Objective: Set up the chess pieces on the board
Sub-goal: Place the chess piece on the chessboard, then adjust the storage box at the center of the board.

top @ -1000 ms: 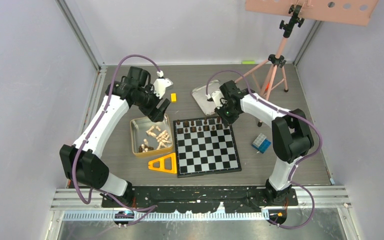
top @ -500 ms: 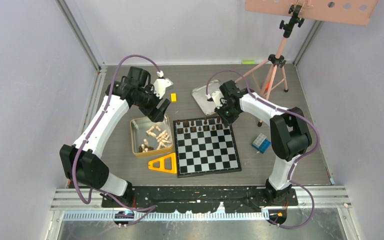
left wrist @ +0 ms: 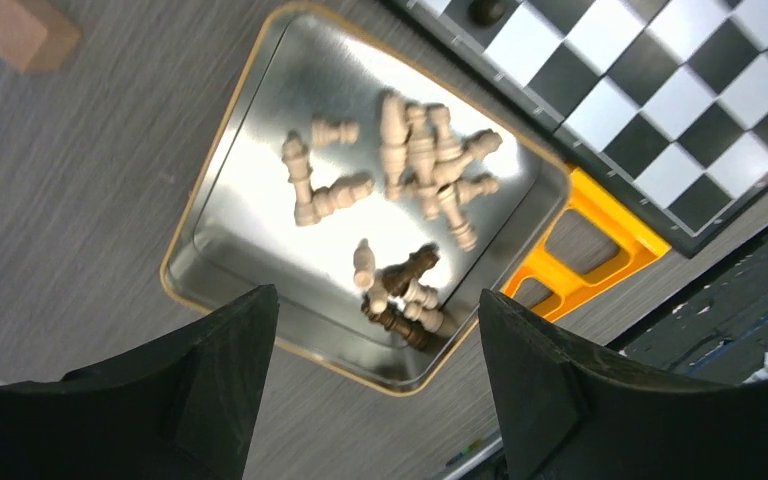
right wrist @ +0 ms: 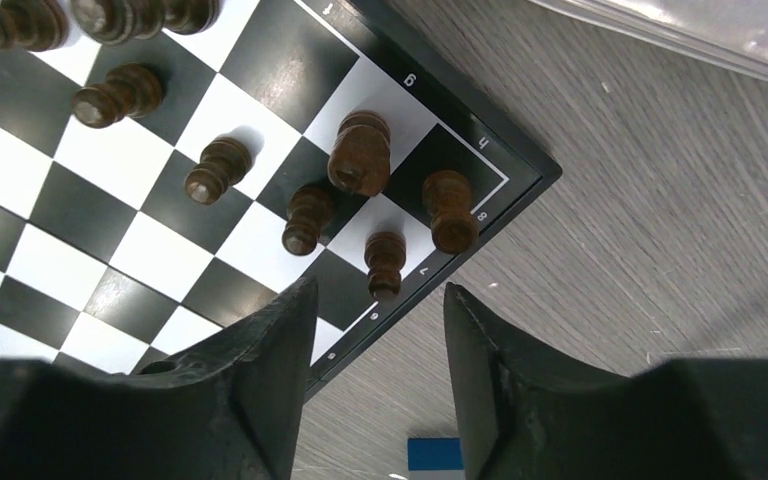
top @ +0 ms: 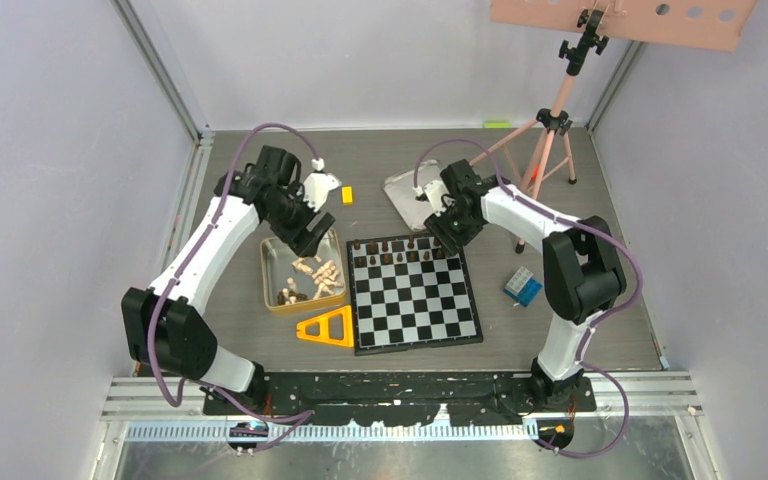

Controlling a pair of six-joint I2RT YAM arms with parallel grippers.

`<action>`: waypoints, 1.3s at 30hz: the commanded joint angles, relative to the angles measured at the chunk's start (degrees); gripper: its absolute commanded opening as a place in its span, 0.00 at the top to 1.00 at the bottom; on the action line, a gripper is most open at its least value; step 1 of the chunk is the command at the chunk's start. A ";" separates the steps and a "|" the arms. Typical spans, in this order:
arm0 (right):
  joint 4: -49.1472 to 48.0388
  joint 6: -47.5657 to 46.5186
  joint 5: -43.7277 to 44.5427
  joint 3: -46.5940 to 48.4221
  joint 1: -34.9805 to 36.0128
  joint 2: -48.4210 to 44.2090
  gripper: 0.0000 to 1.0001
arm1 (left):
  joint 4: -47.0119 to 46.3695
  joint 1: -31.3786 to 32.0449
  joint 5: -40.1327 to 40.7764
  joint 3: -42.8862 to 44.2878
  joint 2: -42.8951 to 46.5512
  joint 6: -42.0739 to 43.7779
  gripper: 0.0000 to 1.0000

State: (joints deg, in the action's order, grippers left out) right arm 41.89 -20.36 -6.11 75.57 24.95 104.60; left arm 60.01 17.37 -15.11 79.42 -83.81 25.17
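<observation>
Right gripper (right wrist: 380, 290) is pictured with its jaws parted and nothing between them, poised above the far right corner of the board (top: 415, 310). Left gripper (left wrist: 372, 298) is held wide and empty over the tin (left wrist: 250, 225), which lies just beside the board's left edge

The dark side is judged close to finished: dark pieces (right wrist: 360, 150) are seen standing upright along the two far rows, the right corner squares filled. A few dark stragglers (left wrist: 400, 275) are left lying in the tin, so that side cannot be called complete. Nothing has been done for the other side: the pale pieces (left wrist: 430, 165) are all heaped on their sides in the tin, and the two near rows are bare. Roughly half the job is reckoned to remain

From the right wrist, the nearest pawn is found just beyond the gap between the fingers, apart from both. From the left wrist, the dark stragglers are framed between the open jaws, with the pale heap a little farther on
</observation>
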 commanded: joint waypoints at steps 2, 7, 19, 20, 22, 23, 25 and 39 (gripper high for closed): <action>1.13 2.14 -1.42 3.39 -0.49 -7.52 0.43 | 2.34 -6.14 10.26 -2.44 0.31 -1.60 0.24; 1.99 3.23 -2.09 2.86 -0.47 -12.76 0.42 | 1.32 -11.09 15.99 -8.40 0.74 -1.92 0.24; 2.80 4.21 -3.26 -1.13 -0.57 -17.51 0.44 | -3.40 -13.99 13.66 -9.12 -14.13 -4.30 0.44; 2.87 4.15 -3.28 -1.31 -0.53 -17.96 0.45 | -3.69 -14.43 13.82 -8.77 -15.32 -3.99 0.48; 2.97 4.11 -3.06 -1.78 -0.52 -18.54 0.45 | -3.88 -15.23 13.73 -7.63 -17.67 -3.35 0.58; 3.05 4.04 -2.84 -2.06 -0.52 -18.68 0.45 | -3.81 -15.52 13.63 -6.70 -18.50 -2.84 0.64; 3.32 3.92 -2.57 -2.40 -0.52 -19.18 0.45 | -3.43 -15.95 13.39 -4.34 -20.07 -1.52 0.72; 3.24 3.55 -2.76 -3.96 -0.84 -20.35 0.46 | 3.83 -11.12 8.46 16.83 -32.67 21.34 0.99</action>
State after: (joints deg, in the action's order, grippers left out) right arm 45.54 -16.75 -8.51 72.16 24.51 86.85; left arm 60.01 2.46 -3.03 91.72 -115.33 35.92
